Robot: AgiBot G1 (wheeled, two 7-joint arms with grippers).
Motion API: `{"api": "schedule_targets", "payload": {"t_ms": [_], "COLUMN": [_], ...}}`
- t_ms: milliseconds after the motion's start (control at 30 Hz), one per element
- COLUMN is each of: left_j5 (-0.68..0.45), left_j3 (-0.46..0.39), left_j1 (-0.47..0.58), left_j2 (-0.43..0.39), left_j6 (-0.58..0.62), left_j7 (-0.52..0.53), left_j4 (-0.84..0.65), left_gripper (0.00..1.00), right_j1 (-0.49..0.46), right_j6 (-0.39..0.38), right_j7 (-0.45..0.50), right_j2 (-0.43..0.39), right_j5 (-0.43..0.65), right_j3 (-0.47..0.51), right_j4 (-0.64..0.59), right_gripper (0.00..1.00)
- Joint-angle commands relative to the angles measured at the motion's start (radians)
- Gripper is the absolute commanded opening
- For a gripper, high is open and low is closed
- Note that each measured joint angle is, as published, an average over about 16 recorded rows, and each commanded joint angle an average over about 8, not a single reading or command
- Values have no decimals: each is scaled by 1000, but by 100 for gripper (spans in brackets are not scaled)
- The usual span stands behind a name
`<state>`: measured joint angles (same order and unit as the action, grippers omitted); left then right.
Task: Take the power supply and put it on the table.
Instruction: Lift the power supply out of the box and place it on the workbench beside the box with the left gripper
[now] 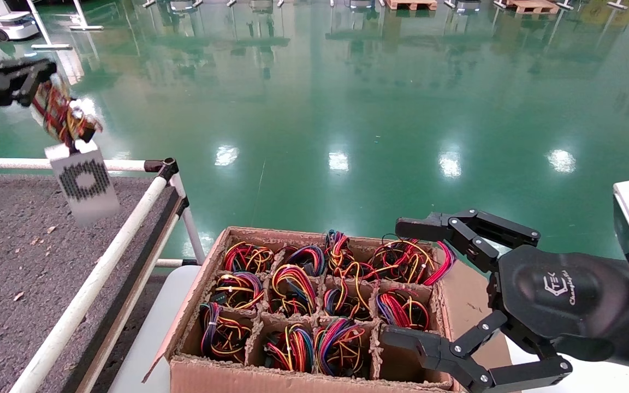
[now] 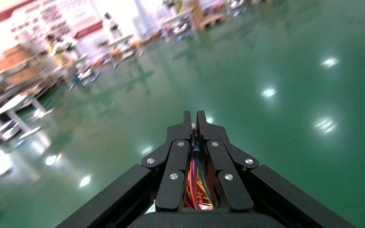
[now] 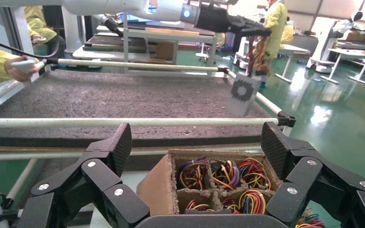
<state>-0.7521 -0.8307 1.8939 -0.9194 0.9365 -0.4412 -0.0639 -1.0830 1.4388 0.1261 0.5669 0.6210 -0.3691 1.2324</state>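
Power supply hanging from the left tool above the bench corner

The left tool (image 1: 39,76) is closed on the wires of the power supply (image 1: 85,185), which hangs below it over the bench (image 1: 14,256) near its corner rail. The right tool (image 1: 410,284), jaws wide apart, sits just beside the divided carton (image 1: 200,371) of wire coils, well apart from the left tool; the bench lies beyond the carton.

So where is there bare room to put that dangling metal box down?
The table offers bare grey surface between its white rails, under the power supply hanging by its wires from the left gripper. The cardboard box is crowded with wire coils; only its near-right cell looks empty.
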Motion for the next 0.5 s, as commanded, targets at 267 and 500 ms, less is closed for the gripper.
{"api": "schedule_targets", "payload": {"t_ms": [267,500], "left_j5": [-21,-30], "left_j3": [-16,-22], "left_j1": [-39,-51], "left_j2": [-3,-39], "left_j6": [-100,-142], "left_j7": [-1,-10], "left_j4": [31,54], "left_gripper": [0,0], "right_j1": [0,0], "right_j6": [0,0], "right_j7": [0,0], "right_j2": [0,0], "right_j5": [0,0], "right_j3": [0,0], "right_j4": [0,0], "right_gripper": [100,100]}}
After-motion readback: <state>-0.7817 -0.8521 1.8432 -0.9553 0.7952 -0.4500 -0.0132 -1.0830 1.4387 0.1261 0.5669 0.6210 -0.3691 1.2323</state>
